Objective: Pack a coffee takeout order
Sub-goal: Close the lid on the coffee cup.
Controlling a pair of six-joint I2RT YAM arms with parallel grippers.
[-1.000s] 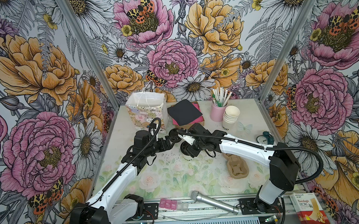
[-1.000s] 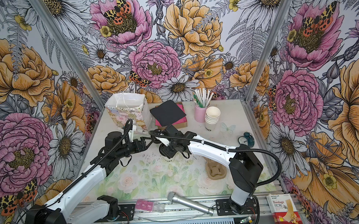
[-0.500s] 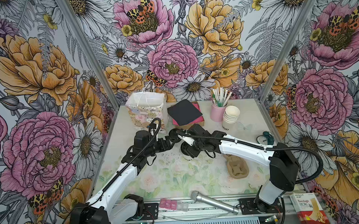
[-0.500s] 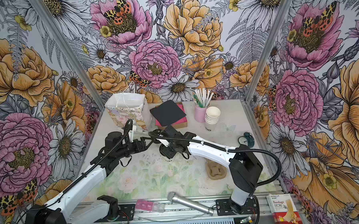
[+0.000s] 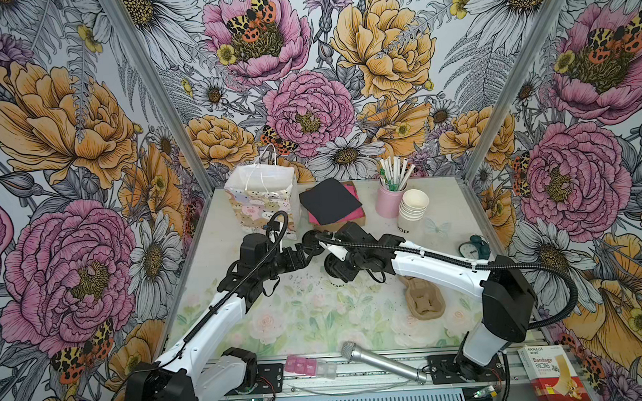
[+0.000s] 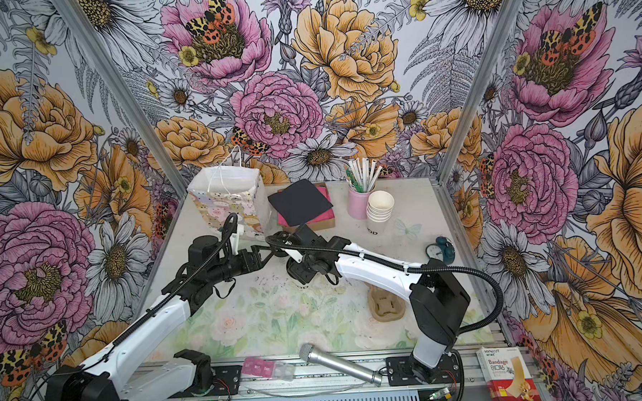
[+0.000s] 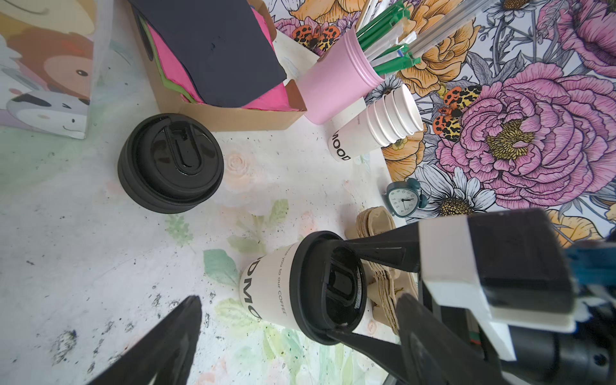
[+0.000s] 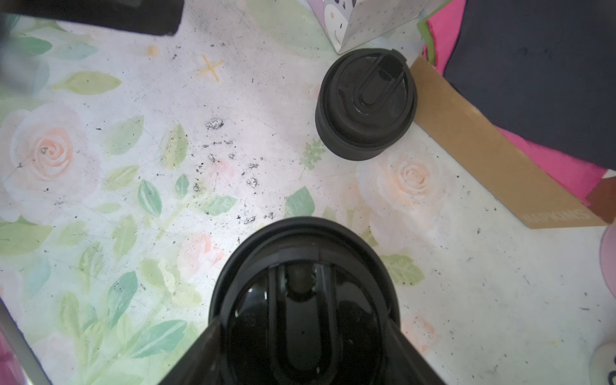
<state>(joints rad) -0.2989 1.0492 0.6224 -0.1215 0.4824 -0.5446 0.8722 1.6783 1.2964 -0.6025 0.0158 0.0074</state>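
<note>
A small white cup (image 7: 266,290) with black lettering stands mid-table, and its black lid (image 7: 320,286) sits on its rim. My right gripper (image 8: 303,333) comes down from above, shut on the lid (image 8: 300,300), one finger at each side of the rim. In both top views the right gripper (image 5: 339,271) (image 6: 300,273) hides most of the cup. My left gripper (image 7: 298,298) (image 5: 301,256) is open just left of the cup, holding nothing. The black napkin (image 5: 329,201) lies on pink napkins in a cardboard tray at the back.
A stack of spare black lids (image 7: 170,163) sits by the tray. A patterned gift bag (image 5: 261,196) stands back left. A pink straw cup (image 5: 388,202) and stacked white cups (image 5: 413,208) are back right. A cup carrier (image 5: 424,301), clock (image 5: 472,247) and microphone (image 5: 382,362) lie right and front.
</note>
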